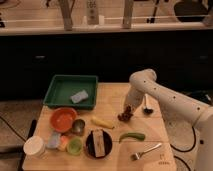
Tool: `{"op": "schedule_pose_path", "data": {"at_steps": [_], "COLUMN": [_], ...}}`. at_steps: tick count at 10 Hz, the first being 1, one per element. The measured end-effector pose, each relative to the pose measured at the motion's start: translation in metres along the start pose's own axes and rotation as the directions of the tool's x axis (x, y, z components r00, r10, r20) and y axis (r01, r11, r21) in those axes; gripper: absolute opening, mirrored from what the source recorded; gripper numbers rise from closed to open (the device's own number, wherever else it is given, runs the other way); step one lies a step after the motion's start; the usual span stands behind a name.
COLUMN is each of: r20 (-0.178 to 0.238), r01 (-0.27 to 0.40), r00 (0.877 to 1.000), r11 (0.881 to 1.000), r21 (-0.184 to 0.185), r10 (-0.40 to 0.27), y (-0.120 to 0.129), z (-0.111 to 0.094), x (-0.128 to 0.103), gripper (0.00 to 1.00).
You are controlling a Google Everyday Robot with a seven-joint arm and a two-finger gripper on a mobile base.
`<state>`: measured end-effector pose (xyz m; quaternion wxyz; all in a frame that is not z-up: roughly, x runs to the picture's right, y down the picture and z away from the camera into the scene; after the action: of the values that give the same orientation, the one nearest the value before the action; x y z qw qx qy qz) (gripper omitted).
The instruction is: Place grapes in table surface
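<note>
grapes: 1 bunch on table surface | jaws: just above it, gap unclear | 1 green tray

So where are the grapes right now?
The grapes are right of the table surface's middle in the camera view, directly below the gripper, with the yellow piece to their left and the green pod in front.

White arm bent at elbow, end effector apparently pointing down, mid-frame
</note>
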<state>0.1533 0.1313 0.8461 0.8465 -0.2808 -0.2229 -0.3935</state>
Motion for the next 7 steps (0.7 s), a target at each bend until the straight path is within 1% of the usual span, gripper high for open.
{"op": "schedule_pose_path", "data": {"at_steps": [1, 2, 3, 6, 7], "r20": [0.0, 0.0, -0.001, -0.005, -0.005], "r01": [-0.001, -0.001, -0.001, -0.007, -0.007], "r00": [1.0, 1.0, 1.0, 1.0, 1.0], "r11": [1.0, 1.0, 1.0, 1.0, 1.0], "r21": [0.0, 0.0, -0.001, -0.005, -0.006], "r10": [0.001, 0.001, 0.001, 0.007, 0.007], "y": [0.0009, 0.0014, 0.0016, 0.0032, 0.0038], "z": [0.0002, 0.0003, 0.0006, 0.0001, 0.0002], "x": [0.0, 0.0001, 0.0003, 0.0014, 0.0015], "gripper": [0.34, 0.33, 0.38, 0.39, 0.34]}}
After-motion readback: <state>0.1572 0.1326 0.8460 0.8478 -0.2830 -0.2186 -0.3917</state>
